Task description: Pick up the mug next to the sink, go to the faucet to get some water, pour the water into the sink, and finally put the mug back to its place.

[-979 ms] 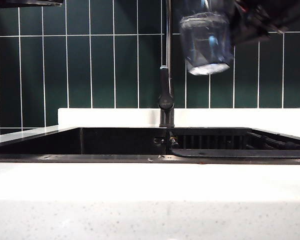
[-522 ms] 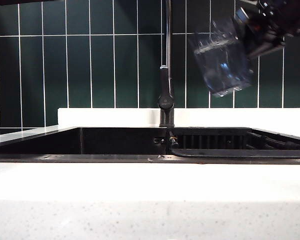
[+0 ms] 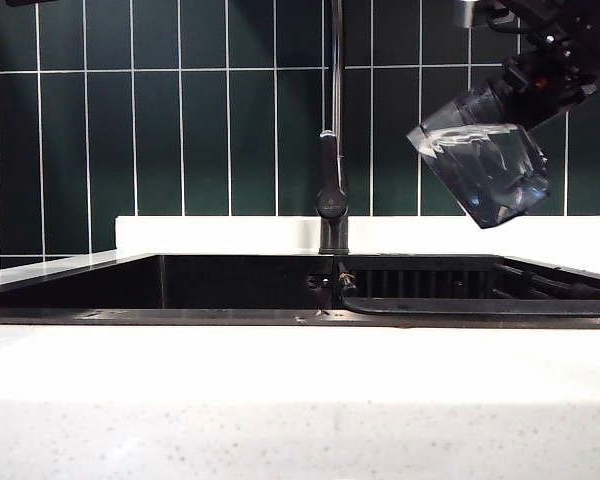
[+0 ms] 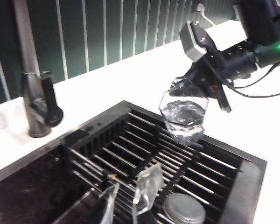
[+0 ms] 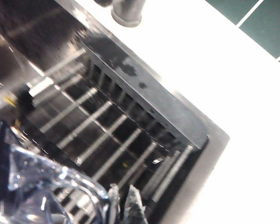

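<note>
Mug, the clear faceted glass tumbler of this task, sits clamped in our right hand up in the air over the right part of the sink; we see the black fingers closed on its wall near the rim, and the glass tilts with its mouth toward the faucet and its thick base lower and to the right. From our left wrist camera the same mug hangs above the slatted black rack inside the basin, with the right hand gripping it from the right. A round grey drain cover lies on the rack. Our left hand hovers over the wide black rectangular sink, its clear fingertips slightly apart and holding nothing. The tall slim dark metal faucet stands behind the basin on the white surface, well apart from the mug, before dark green wall tiles.
</note>
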